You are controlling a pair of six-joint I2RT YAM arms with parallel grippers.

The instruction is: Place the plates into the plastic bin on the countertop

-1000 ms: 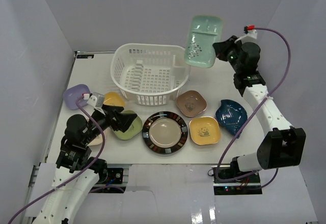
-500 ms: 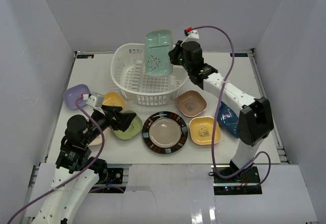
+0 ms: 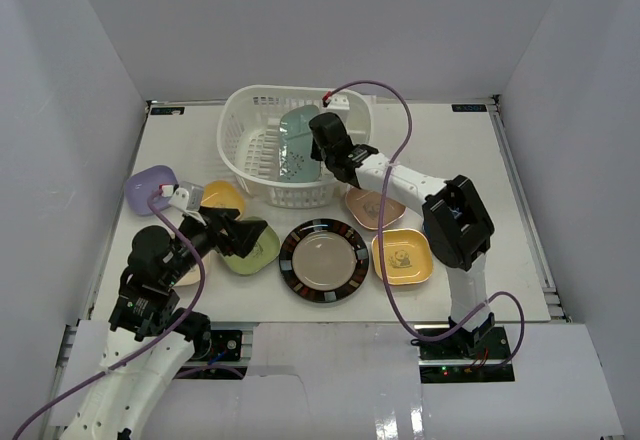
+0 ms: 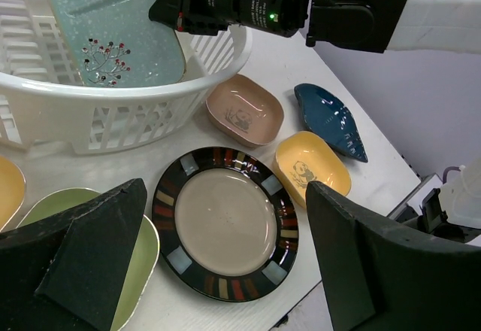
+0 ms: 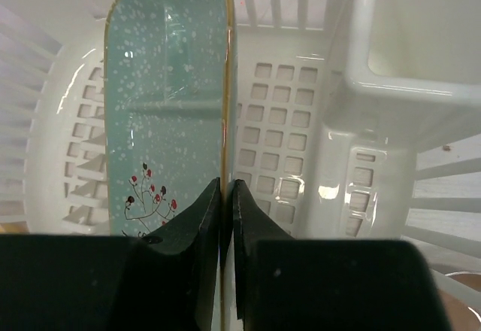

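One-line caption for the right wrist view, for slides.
Right fingers pinch the mint dish by its rim, on edge inside the bin.

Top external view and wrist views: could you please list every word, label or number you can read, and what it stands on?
No text can be read in any view.
Small dark label at the far left corner of the white countertop: too small to read.
Matching label at the far right corner: too small.
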